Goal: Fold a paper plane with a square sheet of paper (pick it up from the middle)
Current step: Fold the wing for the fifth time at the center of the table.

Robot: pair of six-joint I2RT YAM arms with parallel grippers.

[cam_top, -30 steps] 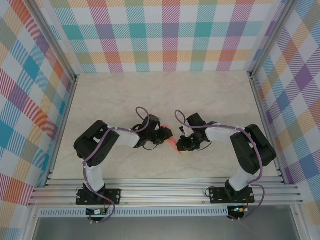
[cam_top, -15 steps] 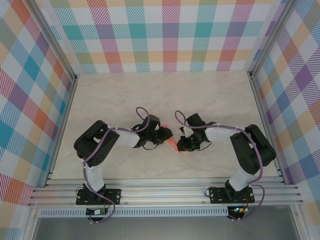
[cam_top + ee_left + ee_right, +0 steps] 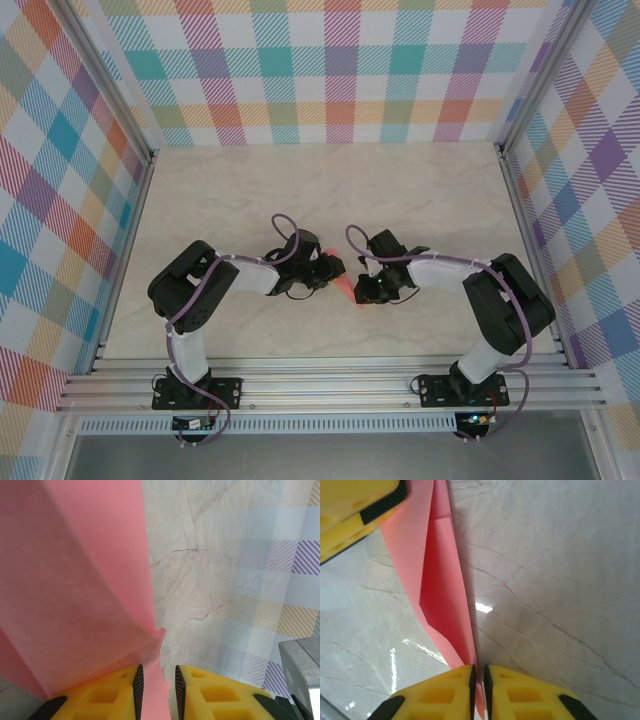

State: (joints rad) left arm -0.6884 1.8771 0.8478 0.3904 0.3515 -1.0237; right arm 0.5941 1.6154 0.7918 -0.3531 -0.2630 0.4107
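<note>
Eyes on the paper plane (image 3: 344,288), mid-table, strung between the two grippers. A narrow pink folded wedge, with the long axis slanting from the left gripper (image 3: 332,272) to the right gripper (image 3: 362,291), far-left to near-right in the overhead view. Wide at the left end, narrowing to the right, pointing toward the near edge of the marble table (image 3: 300,190). Resting on the tabletop or just clear of it? Impossible to tell.

Over to the right wrist view: same wedge (image 3: 442,595) running from top left down to bottom centre and tapering all the way, a darker pink valley along the centre fold. Point tucked straight into the right gripper (image 3: 478,677), closed almost flat on it, only a pink sliver between the black pads. Up in the corner, a yellow finger (image 3: 350,510) of the left gripper at the wide end.

From the left wrist view: pink paper (image 3: 75,590) fanning up and leftward out of the left gripper (image 3: 156,675), clamped on a tongue of it, the narrow gap filled with pink.

Now the poses. Left arm (image 3: 240,270): elbow cocked out to the left above its base, forearm reaching right. Right arm (image 3: 450,268): the mirror of it, elbow out to the right, forearm reaching left. Wrists nearly nose to nose at the centre.
</note>
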